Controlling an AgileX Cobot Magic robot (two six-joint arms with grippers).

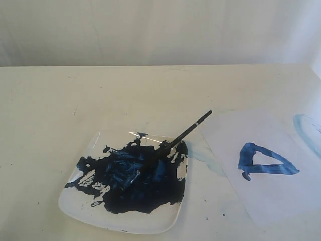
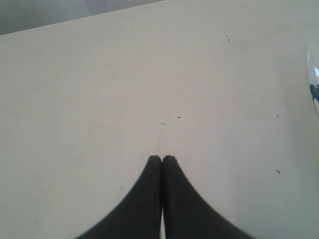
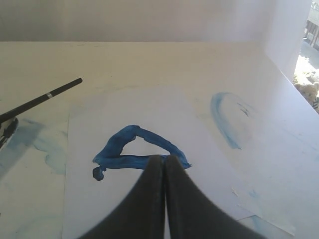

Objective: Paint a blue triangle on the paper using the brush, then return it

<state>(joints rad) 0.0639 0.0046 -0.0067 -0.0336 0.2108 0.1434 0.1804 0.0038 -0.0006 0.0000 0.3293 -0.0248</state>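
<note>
Right gripper (image 3: pixel 164 158): fingers pressed together tip to tip, nothing between them, poised well above the tabletop, pointing nearly level towards the paper (image 3: pixel 124 102), short of the blue triangle (image 3: pixel 117 144). Left gripper (image 2: pixel 162 158): likewise closed and empty, above bare tabletop (image 2: pixel 99 99), well apart from the paper, with only a sliver of the plate (image 2: pixel 315 74) at the border of the left wrist view. Neither gripper visible in the exterior view.

Blue triangle on the paper, nearer the edge that faces the plate than the opposite one: thick dark outline, white centre, a small blob of paint just off one corner. Paper itself flat on the tabletop, pale and faintly bluish.

Brush (image 1: pixel 188 131) off the paper, just beside it: stained tip down in the dark blue paint (image 1: pixel 135 181), black handle tilted up across the plate's rim, narrow silver band close to the free end, that end near the paper's edge but not touching it. White square plate just beside the paper, on the left arm's side, most of its face smeared with paint.

Faint light-blue smudge (image 1: pixel 205 155) on the tabletop, between the paper and the plate. Curved light-blue smear (image 1: pixel 303 130) past the paper's opposite edge.
</note>
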